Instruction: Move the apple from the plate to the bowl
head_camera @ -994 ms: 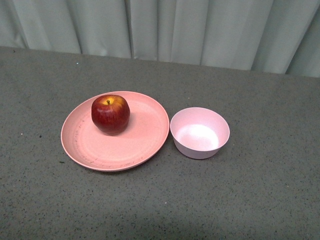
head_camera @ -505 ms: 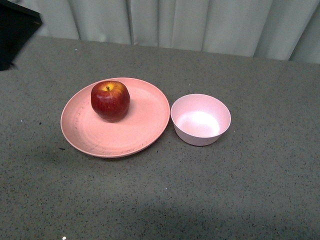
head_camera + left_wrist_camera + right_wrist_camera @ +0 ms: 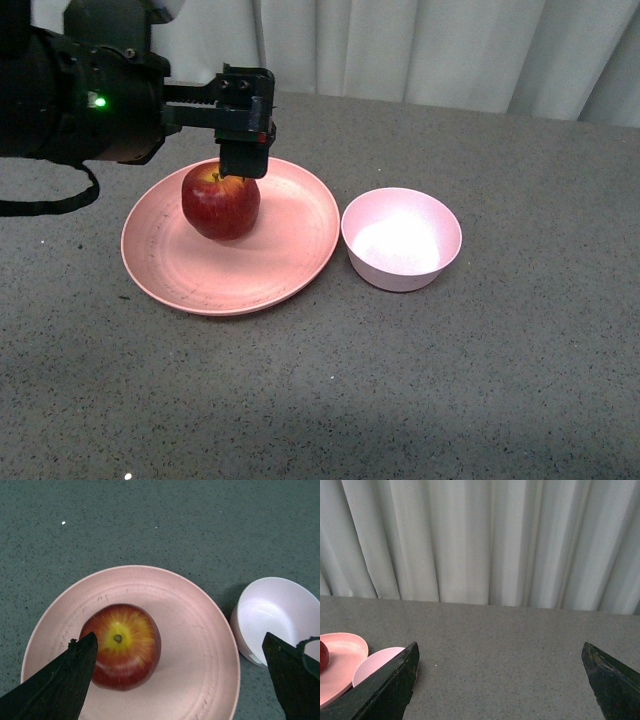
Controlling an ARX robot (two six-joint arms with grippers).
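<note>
Round, glossy dark red apple with a yellow patch around its short stem, resting stem-up on the wide, shallow salmon-pink plate, toward the plate's far left part. Not in the bowl.

Small, deep, pale pink round bowl just right of the plate, rims close together, nothing inside. Both standing on a grey speckled tabletop, with a pale pleated curtain behind.

Black left gripper reaching in from the left, hanging directly over the apple's top in the front view. Cannot tell from there whether touching the fruit. Green light glowing on the arm behind it.

From the left wrist: left gripper spread wide, holding nothing. One dark fingertip overlapping the apple's edge in the picture, the other out past the plate's rim, over the bowl.

From the right wrist: right gripper likewise spread wide and clasping nothing, facing the curtain across bare tabletop. Plate, bowl and a sliver of apple showing at one edge, well apart from these fingers.
</note>
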